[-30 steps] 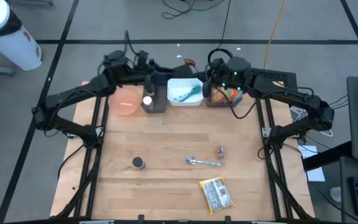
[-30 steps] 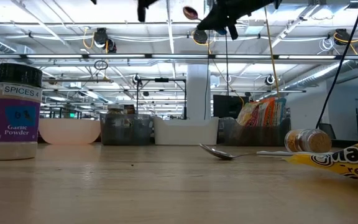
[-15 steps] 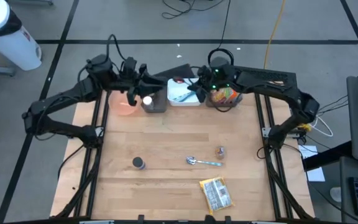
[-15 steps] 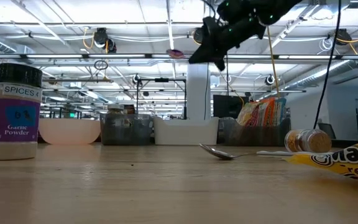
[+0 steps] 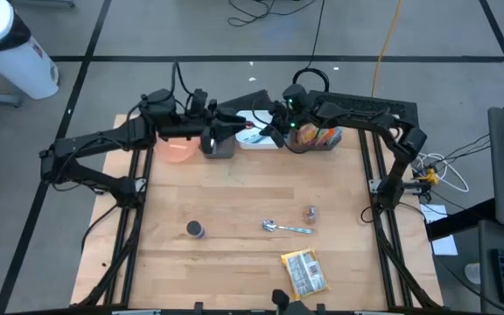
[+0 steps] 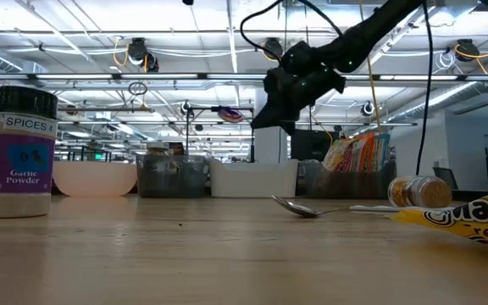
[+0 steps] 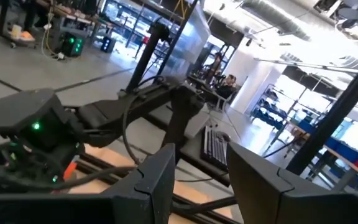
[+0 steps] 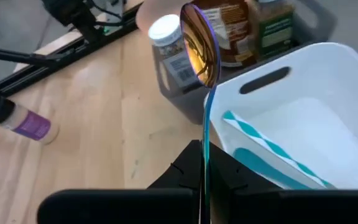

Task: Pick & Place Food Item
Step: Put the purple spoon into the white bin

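The wooden table's far edge is crowded: right gripper pinches a spoon over the white bin; left gripper half-spread, nearby.

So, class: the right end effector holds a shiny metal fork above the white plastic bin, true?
Not quite. The right wrist view shows the right end effector holding an iridescent metal spoon, not a fork; it is above the white plastic bin as stated.
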Motion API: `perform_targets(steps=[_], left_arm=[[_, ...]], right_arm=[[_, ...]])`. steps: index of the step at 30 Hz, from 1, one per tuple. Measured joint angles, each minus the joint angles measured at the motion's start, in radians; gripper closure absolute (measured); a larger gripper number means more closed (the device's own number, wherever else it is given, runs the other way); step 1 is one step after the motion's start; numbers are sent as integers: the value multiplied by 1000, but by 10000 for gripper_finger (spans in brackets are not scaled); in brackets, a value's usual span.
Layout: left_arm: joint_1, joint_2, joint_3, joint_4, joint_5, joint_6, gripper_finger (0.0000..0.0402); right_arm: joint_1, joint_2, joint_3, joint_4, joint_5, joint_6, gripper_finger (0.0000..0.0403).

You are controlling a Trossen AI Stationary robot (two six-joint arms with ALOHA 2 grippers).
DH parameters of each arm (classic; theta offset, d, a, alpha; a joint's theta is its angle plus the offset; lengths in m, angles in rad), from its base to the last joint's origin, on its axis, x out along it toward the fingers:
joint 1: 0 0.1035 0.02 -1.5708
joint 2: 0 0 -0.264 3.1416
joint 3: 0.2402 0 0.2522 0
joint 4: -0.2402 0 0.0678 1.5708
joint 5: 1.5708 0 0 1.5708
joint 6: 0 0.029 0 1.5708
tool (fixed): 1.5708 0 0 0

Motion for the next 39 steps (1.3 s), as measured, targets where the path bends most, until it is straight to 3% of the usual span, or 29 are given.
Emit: perform_targets(steps=[7, 16, 22, 28, 39], left_arm=[[24, -1, 0, -10, -27, 39, 250], [145, 0, 0, -133, -107, 76, 249], [220, 16, 0, -184, -153, -22, 249], [247, 88, 0, -160, -72, -90, 249], [247, 127, -1, -8, -17, -44, 249]], right_arm=[[-4, 46, 0, 81, -12, 66, 403], [-52, 10, -1, 460, -2, 497, 403], [-37, -46, 0, 703, 51, 674, 403], [52, -59, 0, 847, 169, 733, 403], [117, -59, 0, 921, 232, 741, 403]])
